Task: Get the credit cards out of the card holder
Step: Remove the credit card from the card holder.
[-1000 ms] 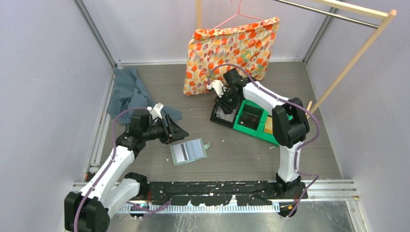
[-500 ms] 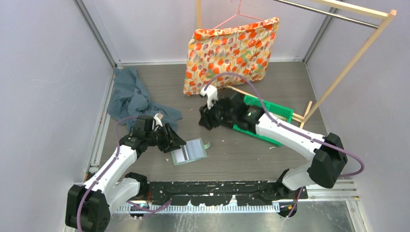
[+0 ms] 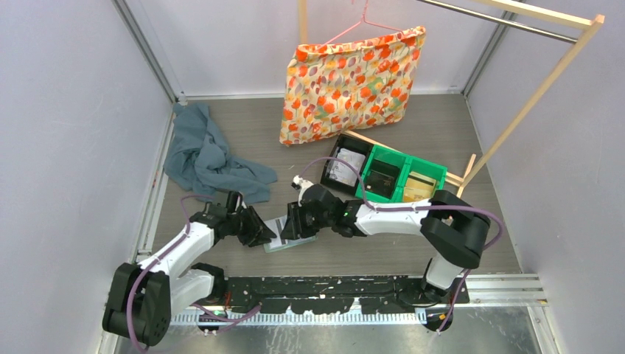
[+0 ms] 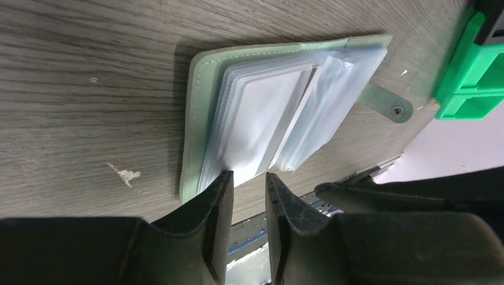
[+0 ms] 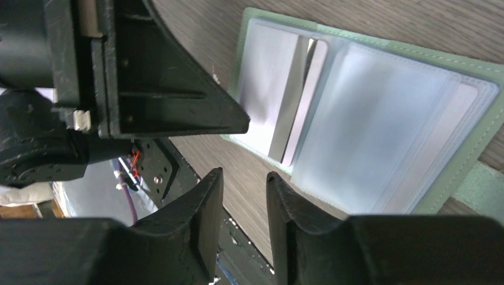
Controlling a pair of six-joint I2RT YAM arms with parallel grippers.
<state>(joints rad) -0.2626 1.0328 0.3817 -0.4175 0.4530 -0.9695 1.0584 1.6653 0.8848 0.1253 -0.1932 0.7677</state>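
Pale lilac walls (image 3: pixel 66 110), wood-grain table (image 3: pixel 250 122) (grey-brown).

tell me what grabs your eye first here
The orange floral fabric hanging at the back centre stands out first. Next, the left gripper and right gripper face each other, almost touching, at the open sage-green card holder near the front.

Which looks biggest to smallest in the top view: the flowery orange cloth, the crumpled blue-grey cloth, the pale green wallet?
1. Hanging flowery orange cloth.
2. Crumpled blue-grey cloth.
3. Pale sage-green fold-over wallet, partly hidden.
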